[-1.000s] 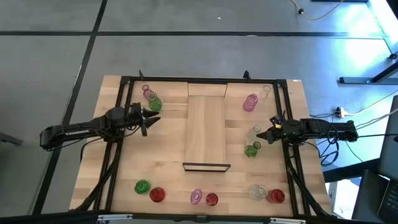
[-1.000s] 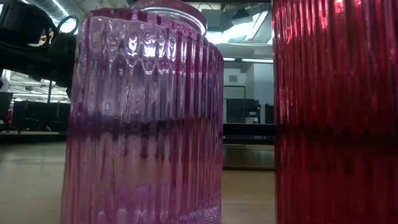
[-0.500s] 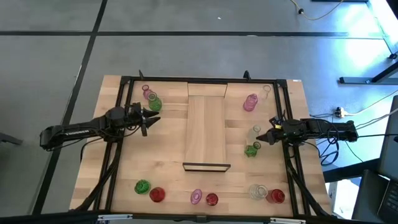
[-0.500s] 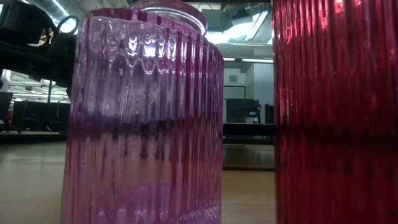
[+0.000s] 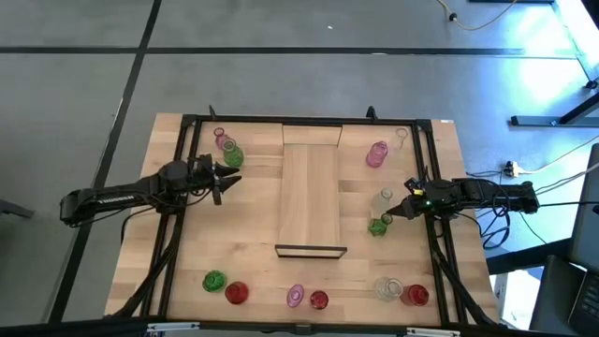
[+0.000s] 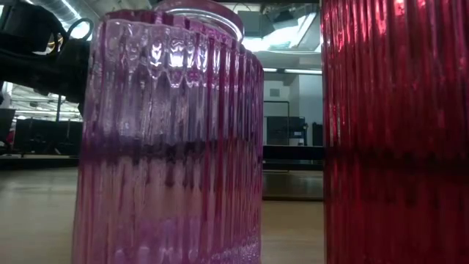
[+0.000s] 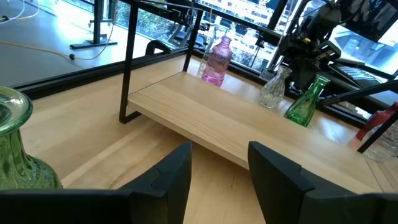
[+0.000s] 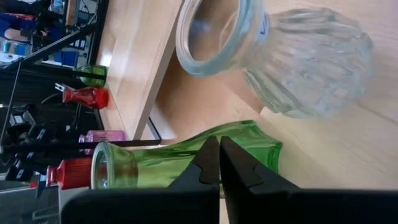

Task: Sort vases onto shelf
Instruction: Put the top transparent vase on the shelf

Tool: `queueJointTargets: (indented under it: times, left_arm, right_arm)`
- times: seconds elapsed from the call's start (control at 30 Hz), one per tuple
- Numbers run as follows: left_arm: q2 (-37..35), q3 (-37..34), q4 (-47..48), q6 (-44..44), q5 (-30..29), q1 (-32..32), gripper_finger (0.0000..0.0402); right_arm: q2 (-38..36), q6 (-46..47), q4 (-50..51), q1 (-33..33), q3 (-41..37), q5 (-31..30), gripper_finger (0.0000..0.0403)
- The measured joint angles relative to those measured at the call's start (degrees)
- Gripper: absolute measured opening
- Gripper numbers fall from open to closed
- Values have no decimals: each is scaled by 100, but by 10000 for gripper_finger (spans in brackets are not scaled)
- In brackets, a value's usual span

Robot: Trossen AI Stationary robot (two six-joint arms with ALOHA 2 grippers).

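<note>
The shelf [image 5: 313, 197] lay along the middle of the table [image 5: 253, 271], its pale plank bare from end to end. The left gripper [image 5: 227, 177] hovered over the table just to the left of the shelf, fingers [image 7: 166, 180] parted and holding nothing; a green vase [image 5: 232, 156] and a pink vase [image 5: 222, 140] stood close together just beyond it, near the far left corner. The right gripper [image 5: 397, 209] sat on the opposite side of the shelf, its jaws clenched together and empty, the tips beside a clear vase [image 5: 384, 198] and a second green vase [image 5: 378, 226], right by that green one's neck. Farther back on that side stood another pink vase [image 5: 376, 154] with a small clear one [image 5: 401, 138] beside it. Along the near edge of the table a row of vases waited: green [image 5: 214, 280], red [image 5: 236, 293], pink [image 5: 296, 297], red [image 5: 319, 300], clear [image 5: 387, 288] and red [image 5: 416, 296]. From table height, the pink and red pair filled nearly the whole view.
</note>
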State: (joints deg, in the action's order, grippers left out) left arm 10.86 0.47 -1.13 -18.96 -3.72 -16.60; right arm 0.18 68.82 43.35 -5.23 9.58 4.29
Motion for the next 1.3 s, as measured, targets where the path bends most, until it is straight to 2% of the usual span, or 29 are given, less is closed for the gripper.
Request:
queueJointTargets:
  times: [0.23,0.37,0.67,0.8,0.93,1.03,1.17,1.3]
  left_arm:
    - [0,0,0,0,1,0,151]
    - [0,-2,0,0,0,2,151]
    - [1,-1,0,-64,6,2,151]
    - [1,-2,-15,-1284,-4,4,151]
    - [1,-2,-222,-2595,-64,2,151]
    - [1,-2,-844,-3000,146,2,151]
    - [1,-2,-2476,-2591,542,2,151]
    - [-1,-2,-4666,-2428,515,2,151]
  right_arm:
    - [0,12,-245,0,-2,236,0]
    - [3,-40,-591,0,141,-235,0]
    - [12,-951,-168,0,1829,-1113,0]
    - [286,-1980,-141,1,2792,-1826,0]
    - [1135,-3271,-130,2,3771,-2486,0]
    - [2132,-4109,217,2,4464,-2685,0]
    - [3587,-4658,1386,0,5268,-2885,0]
    - [4631,-4678,2371,0,5605,-3516,7]
